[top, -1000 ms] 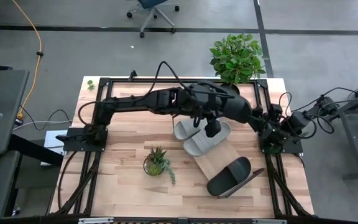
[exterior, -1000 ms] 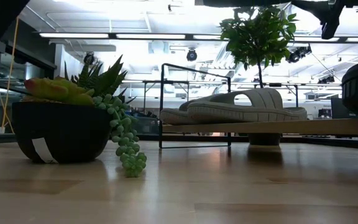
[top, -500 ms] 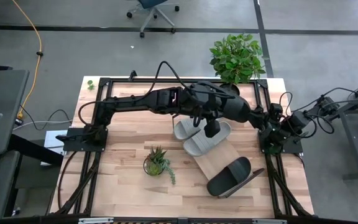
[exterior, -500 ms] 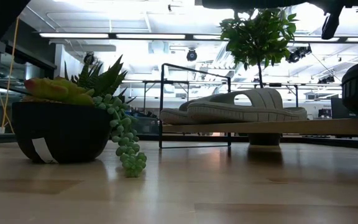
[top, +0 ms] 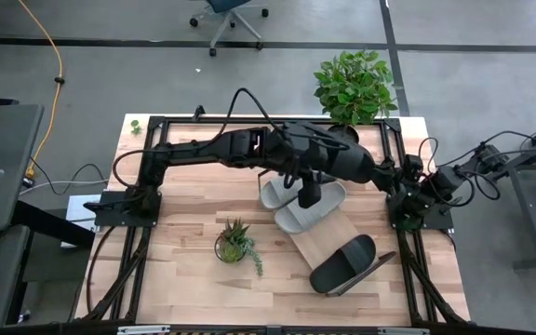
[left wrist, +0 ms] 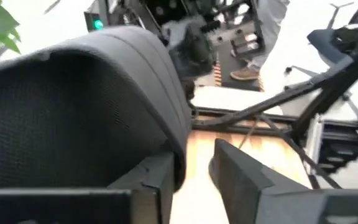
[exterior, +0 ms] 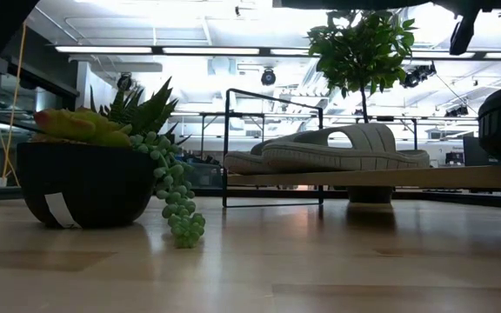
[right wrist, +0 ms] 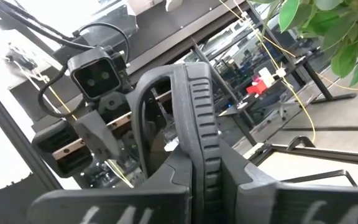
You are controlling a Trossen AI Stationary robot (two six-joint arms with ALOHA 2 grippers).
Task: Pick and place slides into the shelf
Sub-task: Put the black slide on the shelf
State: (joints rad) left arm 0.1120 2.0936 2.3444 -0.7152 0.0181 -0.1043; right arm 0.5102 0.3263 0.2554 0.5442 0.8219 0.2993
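My left end effector (left wrist: 191,168), fingers spread, has edged sideways above the grey slides (top: 310,214) on the shelf (top: 316,244), while the right end effector (right wrist: 205,168) pinches the black slide (right wrist: 194,106) aloft, so I judge its placement pending.

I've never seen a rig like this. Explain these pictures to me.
Two robot arms work at a wooden table. One picture looks straight down, one looks level across the tabletop, and two come from cameras on the arms' wrists. On the table stand a succulent, a leafy plant and a slanted shelf. The shelf carries two grey slides and a black slide. The right gripper, above the table's far side, is shut on the other black slide, seen edge-on in its wrist view. The left gripper hovers over the grey slides, fingers open.
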